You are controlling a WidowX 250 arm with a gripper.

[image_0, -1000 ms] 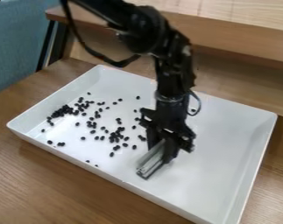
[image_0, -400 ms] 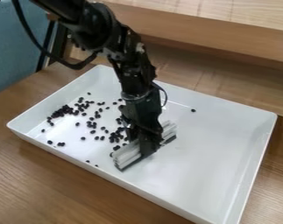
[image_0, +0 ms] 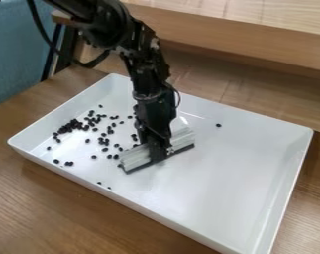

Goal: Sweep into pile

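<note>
The black gripper [image_0: 159,150] hangs low over the middle of the white tray [image_0: 235,203], shut on a grey-white brush [image_0: 135,158]. The brush sticks out on both sides of the gripper, its dark lower edge down at the tray floor. To its left lie scattered black beans [image_0: 103,142], the nearest ones right beside the brush. A denser heap of beans [image_0: 69,126] is near the tray's left wall. One lone bean [image_0: 218,125] lies to the right, toward the back wall. The gripper and brush may hide some beans.
Raised walls surround the tray, which stands on a wooden table [image_0: 49,198]. Behind it rises a wooden ledge [image_0: 255,42]. A blue chair [image_0: 17,54] is at the upper left. The arm's cable loops down at the upper left.
The gripper and brush have moved left across the tray, then slightly up the view, and the brush has turned. Beans in the middle are now covered or shifted left.
</note>
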